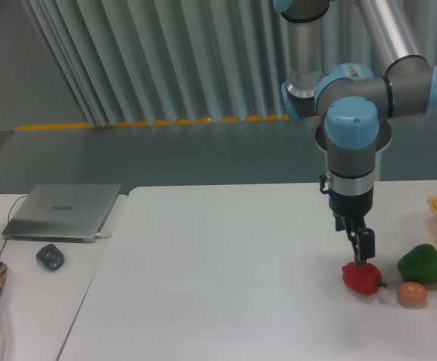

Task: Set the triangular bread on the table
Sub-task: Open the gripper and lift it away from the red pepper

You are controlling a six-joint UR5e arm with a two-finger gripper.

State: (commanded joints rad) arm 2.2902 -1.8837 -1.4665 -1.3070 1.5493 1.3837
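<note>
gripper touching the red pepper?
Cannot tell. In the camera view the gripper ends right at the top of the red pepper and overlaps its upper edge, but this single angle shows neither a clear gap nor plain contact.

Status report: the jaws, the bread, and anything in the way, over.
Gripper overlaps the top edge of the red pepper in view, contact unclear, jaws hard to read. Bread not in view. Green pepper and tan ball beside it on the table.
</note>
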